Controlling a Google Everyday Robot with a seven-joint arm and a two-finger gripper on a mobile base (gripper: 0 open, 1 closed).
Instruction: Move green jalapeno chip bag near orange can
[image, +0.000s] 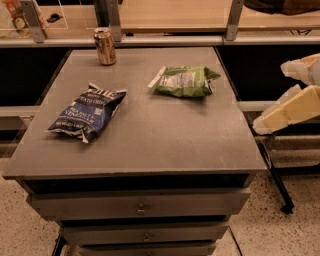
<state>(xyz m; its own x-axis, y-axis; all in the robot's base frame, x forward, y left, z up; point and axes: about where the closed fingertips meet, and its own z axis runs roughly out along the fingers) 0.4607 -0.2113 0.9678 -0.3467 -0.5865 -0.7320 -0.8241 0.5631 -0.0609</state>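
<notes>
The green jalapeno chip bag (184, 81) lies flat on the grey table's far right part, its white end pointing left. The orange can (105, 46) stands upright at the far left edge of the table, well apart from the bag. My gripper (272, 97) is at the right of the view, just off the table's right edge and to the right of the green bag. Its two cream fingers (290, 111) are spread apart with nothing between them.
A larger dark blue chip bag (88, 112) lies on the left half of the grey table (150, 145). The table has drawers below its front edge. A counter with metal posts (231, 19) runs behind it.
</notes>
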